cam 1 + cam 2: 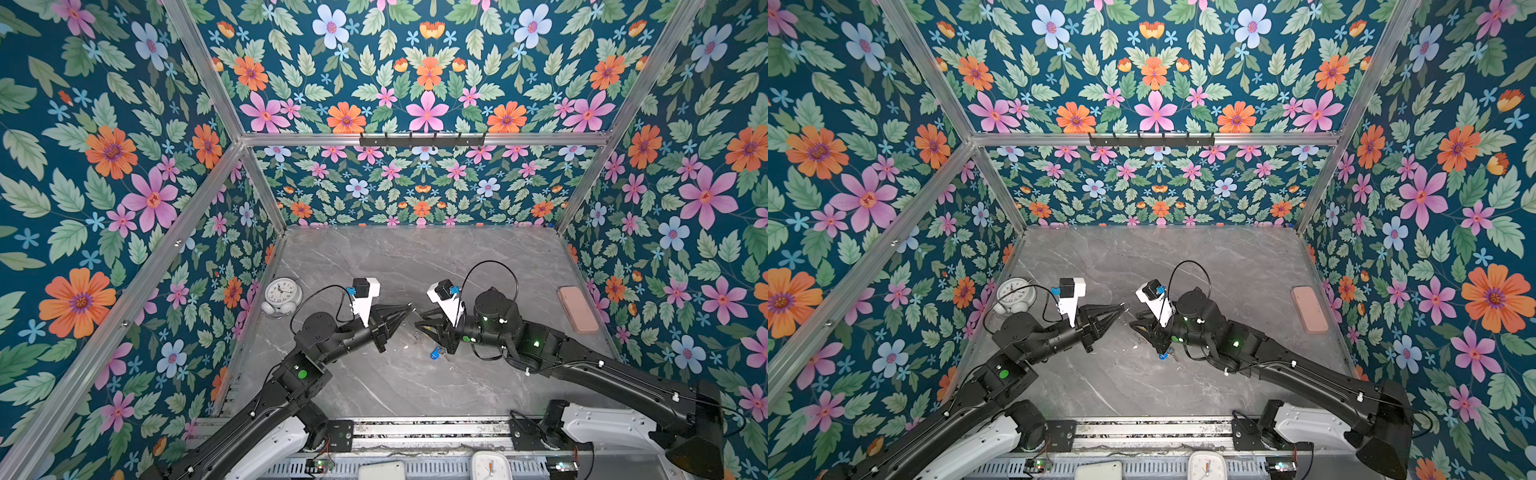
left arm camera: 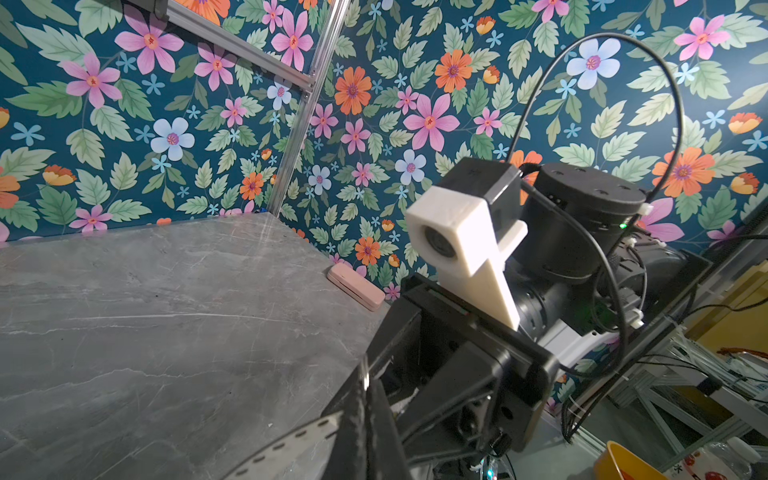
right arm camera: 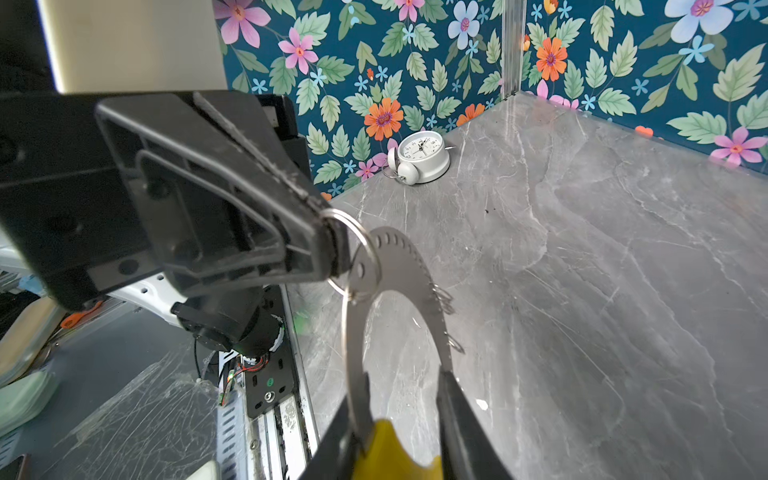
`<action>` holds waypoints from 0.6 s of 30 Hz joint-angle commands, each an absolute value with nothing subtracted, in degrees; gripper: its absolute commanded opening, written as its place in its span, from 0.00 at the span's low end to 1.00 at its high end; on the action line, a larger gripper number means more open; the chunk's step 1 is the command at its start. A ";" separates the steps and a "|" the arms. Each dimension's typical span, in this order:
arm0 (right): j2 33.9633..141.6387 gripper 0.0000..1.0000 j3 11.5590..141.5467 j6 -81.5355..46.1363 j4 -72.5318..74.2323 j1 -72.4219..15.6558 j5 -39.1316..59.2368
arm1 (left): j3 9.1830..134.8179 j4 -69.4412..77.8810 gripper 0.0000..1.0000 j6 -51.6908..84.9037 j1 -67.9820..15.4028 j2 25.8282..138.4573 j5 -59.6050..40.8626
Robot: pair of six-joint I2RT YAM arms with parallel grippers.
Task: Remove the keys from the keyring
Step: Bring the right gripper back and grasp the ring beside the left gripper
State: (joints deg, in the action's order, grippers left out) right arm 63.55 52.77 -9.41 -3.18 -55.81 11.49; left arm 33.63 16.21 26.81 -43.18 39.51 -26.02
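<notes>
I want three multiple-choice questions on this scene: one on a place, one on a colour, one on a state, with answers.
1. Where is the blue-tagged key? A on the table B in the pink case C on the clock
2. What colour is the sleeve on the hoop? A red B yellow C green
3. How are the left gripper's jaws? A wide open B shut on nothing C shut on a small ring
Answers: 1 A, it lies on the grey top. 2 B, the right wrist view shows yellow. 3 C, they pinch the ring threaded through the hoop.
</notes>
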 commanded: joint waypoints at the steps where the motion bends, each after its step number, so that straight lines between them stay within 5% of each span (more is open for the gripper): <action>1: 63.63 0.18 52.96 -9.04 -3.50 -55.90 11.61 | 34.28 18.11 0.00 26.46 -43.08 39.56 -26.35; 5: 63.29 0.04 52.78 -9.11 -3.91 -55.90 10.41 | 34.91 17.43 0.00 26.37 -43.12 39.81 -26.78; 11: 61.56 0.00 52.67 -9.27 -6.00 -53.58 12.52 | 35.41 14.55 0.40 25.52 -43.15 38.57 -26.37; 18: 56.57 0.00 52.00 -9.19 -8.90 -45.57 27.34 | 34.36 12.22 0.52 24.78 -43.15 35.51 -29.07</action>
